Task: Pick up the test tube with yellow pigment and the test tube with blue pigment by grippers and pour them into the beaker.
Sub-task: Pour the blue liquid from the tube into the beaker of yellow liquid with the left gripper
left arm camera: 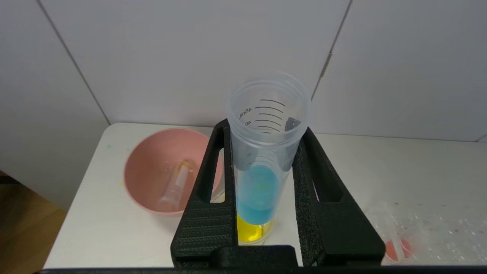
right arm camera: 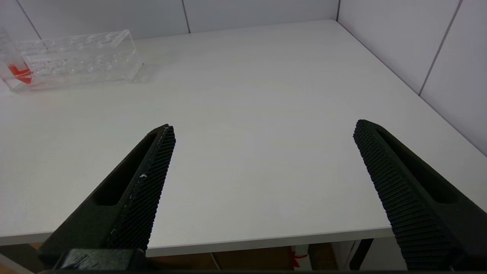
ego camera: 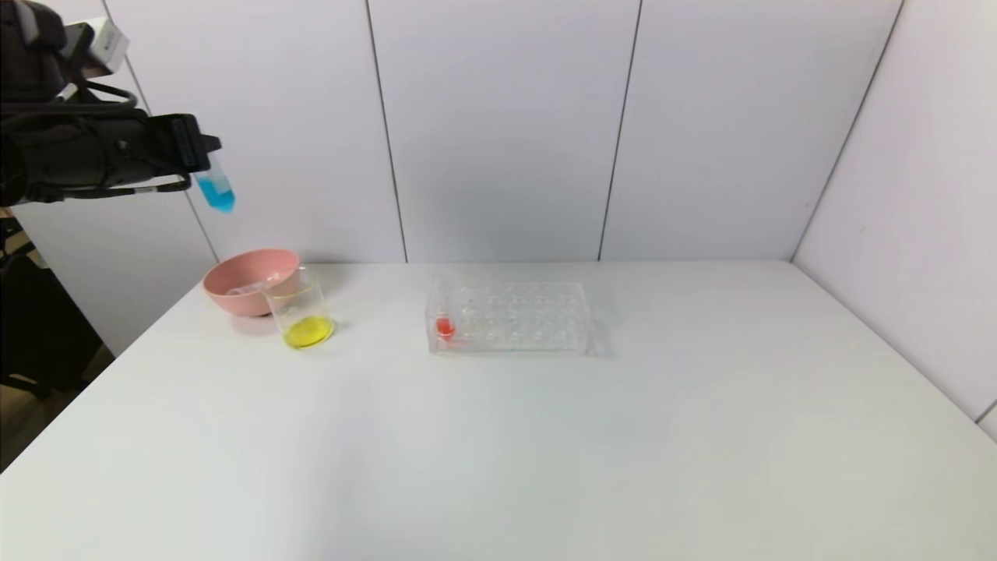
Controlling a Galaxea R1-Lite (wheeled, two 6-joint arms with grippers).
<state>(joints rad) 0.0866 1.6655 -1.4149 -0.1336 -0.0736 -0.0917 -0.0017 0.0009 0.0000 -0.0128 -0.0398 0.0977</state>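
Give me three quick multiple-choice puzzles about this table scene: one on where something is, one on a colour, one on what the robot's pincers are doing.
1. Where is the emptied tube?
A. in the pink bowl
B. in the rack
C. on the floor

2. What colour is the liquid in the beaker?
A. blue
B. yellow
C. green

3. The left pincer is:
A. open and empty
B. clamped on the blue tube
C. holding the bowl

A: an empty tube lies in the pink bowl.
B: the beaker holds yellow.
B: the left pincer grips the blue tube; the right pincer is open, away from the rack.
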